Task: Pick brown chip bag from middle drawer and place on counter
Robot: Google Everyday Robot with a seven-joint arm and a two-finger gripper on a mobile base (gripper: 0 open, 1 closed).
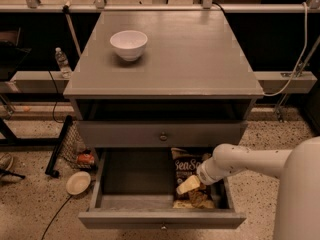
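Camera view: your gripper (189, 185) sits on the brown chip bag (184, 166) at the right of the open middle drawer (130, 176); it has not closed. Pick step, seemingly. Next, you need a sure hold, then a lift to the counter (190, 54).

**Arm** (250, 160): one, white. It is entering from the right edge and reaching leftward, sloping slightly downward toward its end.

**Body housing** (300, 194): large, white, rounded. It is filling the lower right corner, and the arm is extending from its upper left.

**Wrist** (214, 170): thick, cylindrical. It is angling down and to the left.

**Tool** (189, 185): pale cream tip. It is pointing down-left inside the right half of the middle drawer (130, 179) and overlapping the brown chip bag (184, 165). Whether it is touching the bag cannot be told.
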